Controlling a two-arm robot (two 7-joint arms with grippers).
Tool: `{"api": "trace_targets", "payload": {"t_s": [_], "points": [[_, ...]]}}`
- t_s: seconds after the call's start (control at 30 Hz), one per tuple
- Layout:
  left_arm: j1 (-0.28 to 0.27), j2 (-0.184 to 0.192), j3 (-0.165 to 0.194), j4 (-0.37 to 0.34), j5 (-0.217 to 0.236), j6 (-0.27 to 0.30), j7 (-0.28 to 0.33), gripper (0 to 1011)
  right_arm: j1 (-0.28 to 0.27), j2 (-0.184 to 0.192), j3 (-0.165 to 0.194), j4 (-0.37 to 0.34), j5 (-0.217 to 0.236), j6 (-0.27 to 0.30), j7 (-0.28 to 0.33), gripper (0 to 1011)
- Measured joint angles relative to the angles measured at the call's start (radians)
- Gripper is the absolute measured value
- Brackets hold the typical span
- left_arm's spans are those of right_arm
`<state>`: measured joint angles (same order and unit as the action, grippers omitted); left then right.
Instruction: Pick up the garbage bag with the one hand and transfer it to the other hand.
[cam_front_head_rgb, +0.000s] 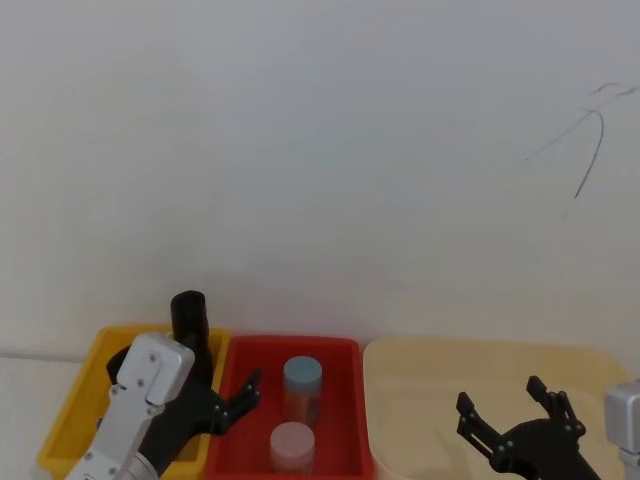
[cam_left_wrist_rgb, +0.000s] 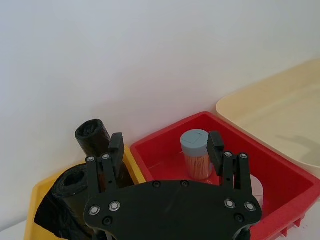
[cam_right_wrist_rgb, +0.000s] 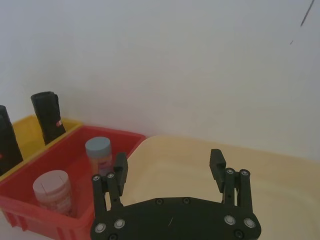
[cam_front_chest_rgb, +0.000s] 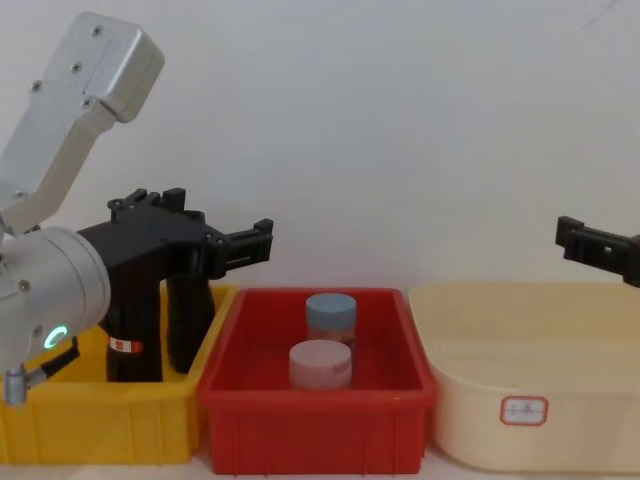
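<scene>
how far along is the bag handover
Done: nothing so far; the bag stands in the yellow bin, not gripped. In hand: the left gripper is open near the bag's top, apparently lining up for the grasp. Left: grip it, lift it and pass it to the right gripper, which is open over the beige tub.

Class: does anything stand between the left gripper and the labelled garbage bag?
Nothing visible does. The open left gripper hangs by the garbage bag in the yellow bin; the other black roll stands beside, not between. The right gripper hangs over the cream tub.
</scene>
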<state>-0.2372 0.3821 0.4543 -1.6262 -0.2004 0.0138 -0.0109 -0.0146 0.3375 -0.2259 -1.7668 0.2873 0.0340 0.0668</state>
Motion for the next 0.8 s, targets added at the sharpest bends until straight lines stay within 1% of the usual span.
{"api": "trace_targets", "payload": {"t_s": [0.8], "points": [[0.000, 0.000, 0.000, 0.000, 0.000, 0.000, 0.000, 1001, 0.000, 0.000, 0.000, 0.000, 0.000, 0.000, 0.000, 1000]]}}
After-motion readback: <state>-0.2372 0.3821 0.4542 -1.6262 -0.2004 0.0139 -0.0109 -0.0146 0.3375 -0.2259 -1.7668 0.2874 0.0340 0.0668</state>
